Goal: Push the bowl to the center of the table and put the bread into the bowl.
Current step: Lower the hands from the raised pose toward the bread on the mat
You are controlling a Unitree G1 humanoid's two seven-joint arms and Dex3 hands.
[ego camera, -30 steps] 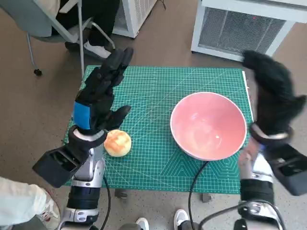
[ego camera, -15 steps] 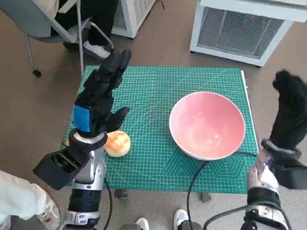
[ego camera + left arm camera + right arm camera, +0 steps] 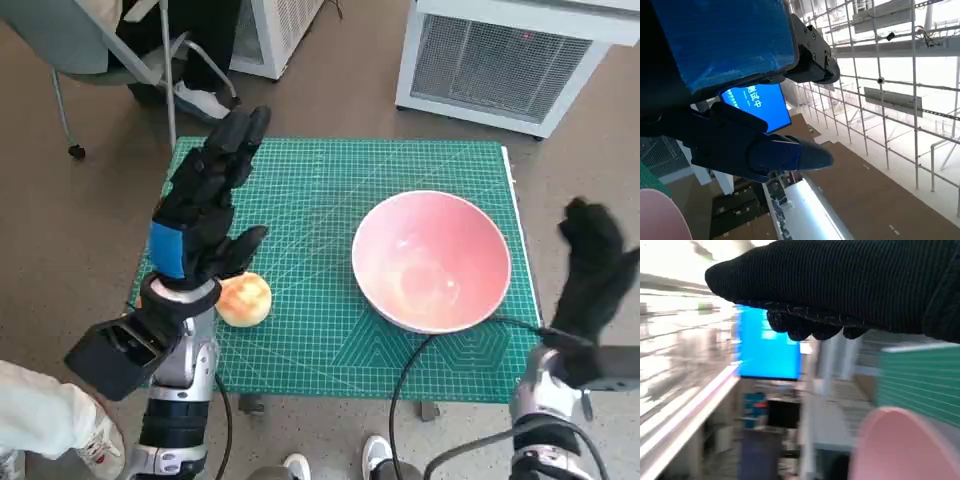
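While the left hand (image 3: 205,205) hovers over the left part of the green cutting mat (image 3: 330,180), its fingers stretched out and apart with nothing in them, the bread (image 3: 243,299) lies on the mat just beside its wrist. Off the mat's right edge, the gloved right hand (image 3: 592,265) is raised, fingers loosely extended and holding nothing, near the pink bowl (image 3: 432,262), which sits on the mat's right half.

- The bowl (image 3: 432,260) sits on the mat (image 3: 330,190), toward its right side.
- The bread (image 3: 245,298) lies on the mat near its left front edge, well apart from the bowl.
- The left hand (image 3: 205,205) hovers directly behind the bread.
- The right hand (image 3: 592,270) hangs off the table's right edge, beside the bowl.
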